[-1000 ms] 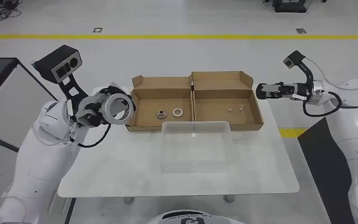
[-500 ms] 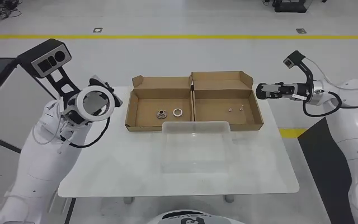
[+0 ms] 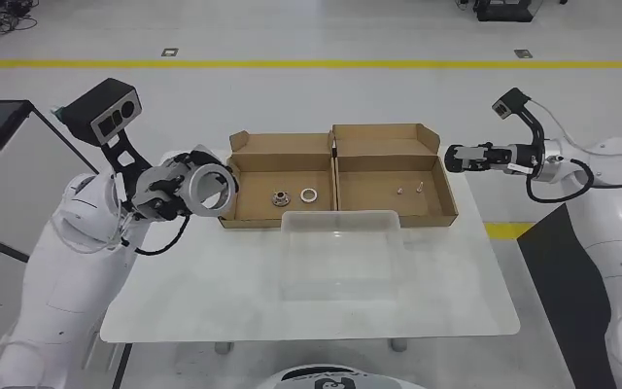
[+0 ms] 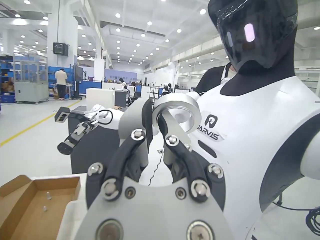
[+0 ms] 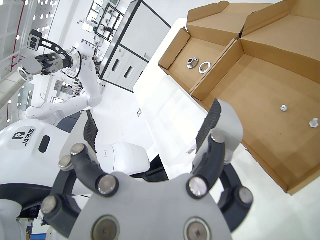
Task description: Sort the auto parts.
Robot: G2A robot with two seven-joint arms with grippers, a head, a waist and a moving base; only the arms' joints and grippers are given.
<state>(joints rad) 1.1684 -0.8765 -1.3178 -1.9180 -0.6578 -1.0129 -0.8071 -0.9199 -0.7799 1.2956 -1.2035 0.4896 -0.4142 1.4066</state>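
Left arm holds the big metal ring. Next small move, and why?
Probably carry the large silver metal ring, clamped in the left gripper, farther over the left brown cardboard box before releasing: it hangs at that box's outer wall, and a small silver ring and a flanged metal hub lie inside.
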